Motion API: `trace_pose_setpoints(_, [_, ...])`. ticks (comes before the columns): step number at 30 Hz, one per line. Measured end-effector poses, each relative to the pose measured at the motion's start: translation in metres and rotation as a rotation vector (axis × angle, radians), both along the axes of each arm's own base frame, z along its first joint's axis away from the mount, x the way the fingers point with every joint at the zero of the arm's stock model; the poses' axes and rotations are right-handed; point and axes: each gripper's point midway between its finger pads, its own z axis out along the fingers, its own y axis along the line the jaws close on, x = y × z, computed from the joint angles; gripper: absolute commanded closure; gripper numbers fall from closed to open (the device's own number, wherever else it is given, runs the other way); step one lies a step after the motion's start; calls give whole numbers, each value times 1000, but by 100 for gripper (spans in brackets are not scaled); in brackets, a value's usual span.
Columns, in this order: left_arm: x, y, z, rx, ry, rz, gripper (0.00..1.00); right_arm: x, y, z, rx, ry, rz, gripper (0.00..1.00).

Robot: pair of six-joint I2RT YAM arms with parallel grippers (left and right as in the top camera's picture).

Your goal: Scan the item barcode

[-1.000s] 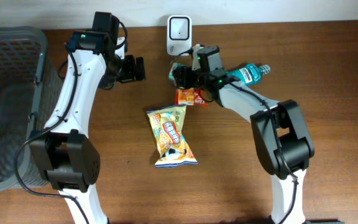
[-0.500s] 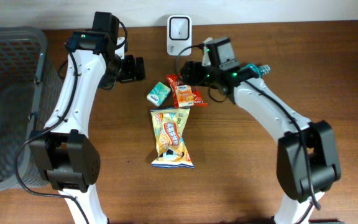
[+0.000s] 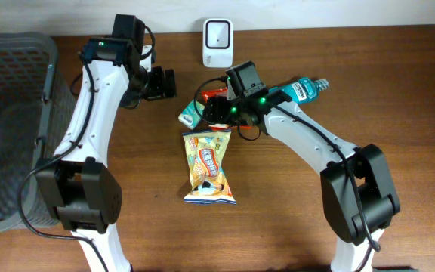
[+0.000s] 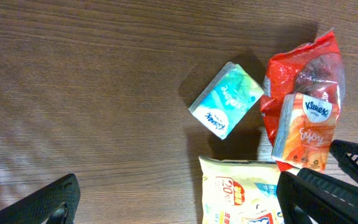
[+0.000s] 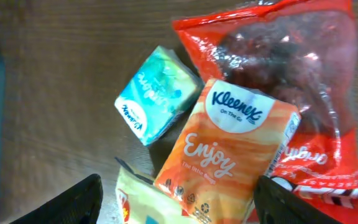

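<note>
Snack bag: nearest you, mid-table, lying flat; leave it.
Kleenex pack: your item, as I judge it. It sits just past the snack bag toward the far edge, lapping onto the red bag. No barcode in sight.
Handling: light, soft, slick film, so it will squash and slide. Pinch gently across the narrow sides and keep the flat faces bare.
Right gripper: hovers over the pack, jaws well apart, holding nothing.
Left gripper: farther back, left of centre, jaws spread full, empty.
Scanner: far edge, centre.
</note>
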Motion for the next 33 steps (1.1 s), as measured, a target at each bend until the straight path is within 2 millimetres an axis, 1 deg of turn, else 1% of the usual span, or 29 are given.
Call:
trace_pose_setpoints(2, [0,0,0,0,0,0,1,1,-1,0,0,-4,-3,23])
trace_pose_setpoints(4, [0,0,0,0,0,0,1,7,-8,1,-6,-13,-24,24])
trace_pose_setpoints(6, [0,0,0,0,0,0,1,23,-34,1,-11,-19,-85,24])
trace_pose_setpoints(7, [0,0,0,0,0,0,1,35,-56,2,-14,-26,-136,24])
trace_pose_setpoints(9, [0,0,0,0,0,0,1,47,-83,1,-18,-27,-196,25])
trace_pose_setpoints(10, [0,0,0,0,0,0,1,51,-94,1,-21,-27,-218,25])
trace_pose_setpoints(11, [0,0,0,0,0,0,1,51,-94,1,-21,-27,-219,25])
trace_pose_setpoints(12, [0,0,0,0,0,0,1,50,-90,1,-21,-28,-211,24])
trace_pose_setpoints(14, [0,0,0,0,0,0,1,47,-70,-2,-18,-39,-173,24])
trace_pose_setpoints(18, [0,0,0,0,0,0,1,33,-25,-20,-15,-38,-85,25])
trace_pose_setpoints(20, [0,0,0,0,0,0,1,27,-12,-22,-16,-36,-57,25])
trace_pose_setpoints(22, [0,0,0,0,0,0,1,24,-3,-19,6,-43,-33,25])
trace_pose_setpoints(25, [0,0,0,0,0,0,1,25,17,-4,109,-69,30,25])
trace_pose_setpoints(28, [0,0,0,0,0,0,1,18,28,0,164,-50,76,25])
trace_pose_setpoints(30, [0,0,0,0,0,0,1,16,30,2,179,-45,94,25])
trace_pose_setpoints(31, [0,0,0,0,0,0,1,17,28,2,181,-46,95,24])
trace_pose_setpoints(33, [0,0,0,0,0,0,1,22,18,2,187,-40,80,24])
